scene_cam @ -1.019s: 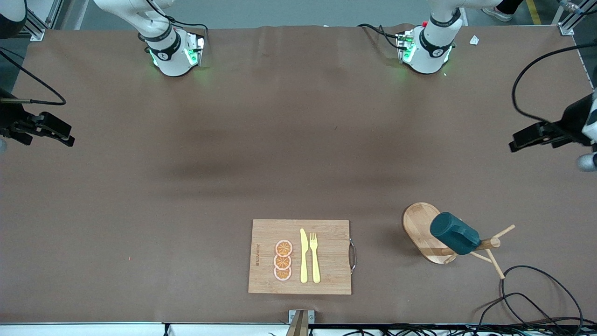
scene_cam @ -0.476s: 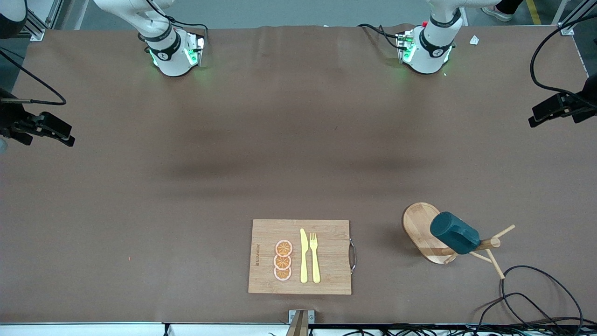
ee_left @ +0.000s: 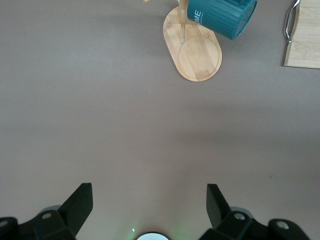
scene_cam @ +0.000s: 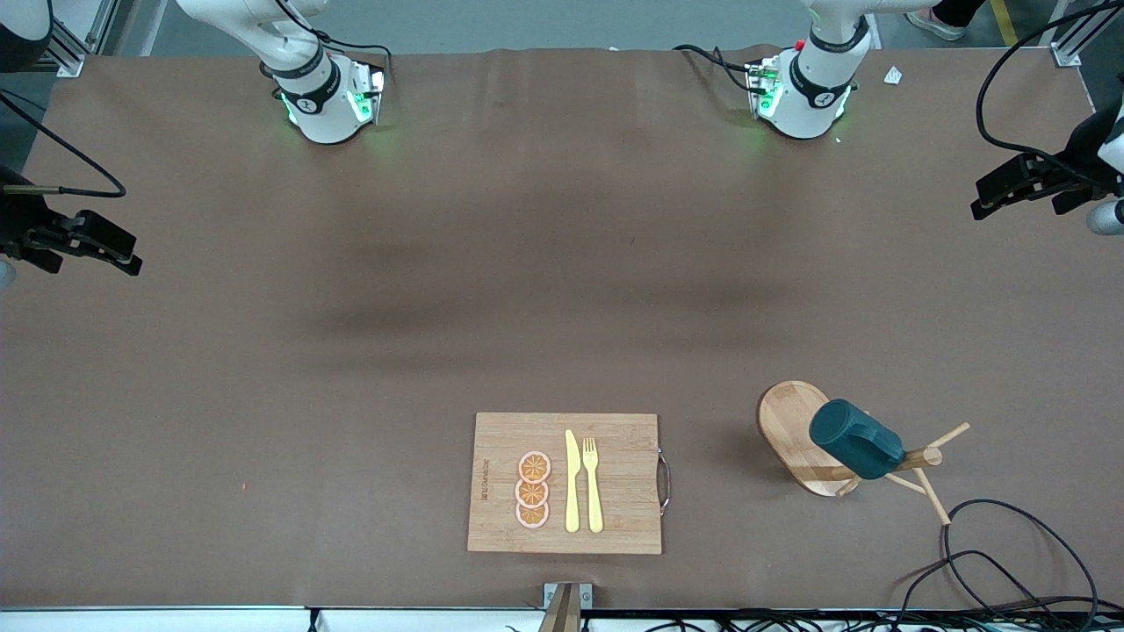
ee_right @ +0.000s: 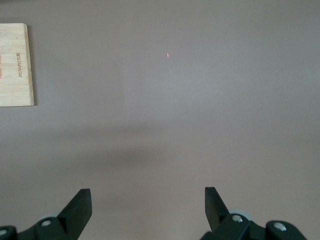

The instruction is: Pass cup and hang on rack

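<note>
The dark teal cup [scene_cam: 856, 449] hangs on a peg of the light wooden rack [scene_cam: 788, 428], which stands toward the left arm's end of the table, beside the cutting board. The left wrist view also shows the cup [ee_left: 220, 17] over the rack's oval base [ee_left: 199, 56]. My left gripper [scene_cam: 988, 197] is open and empty, up in the air over the table's edge at the left arm's end, well apart from the rack; its jaws [ee_left: 150, 200] stand wide. My right gripper [scene_cam: 123, 254] is open and empty, waiting over the table's edge at the right arm's end [ee_right: 147, 200].
A rectangular bamboo cutting board [scene_cam: 492, 483] near the front camera's edge carries three orange slices [scene_cam: 532, 491], a yellow knife [scene_cam: 572, 481] and a yellow fork [scene_cam: 593, 483]. Loose black cables [scene_cam: 1010, 562] lie by the rack, nearer to the front camera.
My left gripper has drawn back from the rack, toward the bases' side of the table. The cup stays hanging on the rack. The right arm has not moved.
</note>
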Motion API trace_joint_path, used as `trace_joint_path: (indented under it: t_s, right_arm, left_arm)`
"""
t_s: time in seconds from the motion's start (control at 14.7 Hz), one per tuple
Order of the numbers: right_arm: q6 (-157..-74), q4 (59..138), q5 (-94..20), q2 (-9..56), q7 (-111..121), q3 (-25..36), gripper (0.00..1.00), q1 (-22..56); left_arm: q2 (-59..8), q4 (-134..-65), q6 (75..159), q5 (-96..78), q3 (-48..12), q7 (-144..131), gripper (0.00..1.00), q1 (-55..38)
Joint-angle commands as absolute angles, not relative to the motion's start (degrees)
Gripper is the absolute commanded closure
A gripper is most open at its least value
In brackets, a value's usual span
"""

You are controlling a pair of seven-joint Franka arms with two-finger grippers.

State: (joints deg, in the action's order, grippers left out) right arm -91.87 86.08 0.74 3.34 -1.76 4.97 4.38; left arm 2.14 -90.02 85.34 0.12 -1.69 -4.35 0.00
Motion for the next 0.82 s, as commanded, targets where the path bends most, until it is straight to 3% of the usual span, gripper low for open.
trace_joint_path:
  t_s: [0.0, 0.75]
  right_arm:
    - [-92.11, 86.84, 1.58, 2.46, -1.93, 4.92, 0.00, 4.66]
    - [-92.11, 86.75, 1.58, 2.46, -1.93, 4.83, 0.00, 4.66]
  left_arm:
    - [5.27, -93.43, 86.84, 1.05, -2.20, -3.43, 0.00, 0.53]
    - [4.22, -90.79, 85.69, 0.79, -2.28, -2.64, 0.00, 0.27]
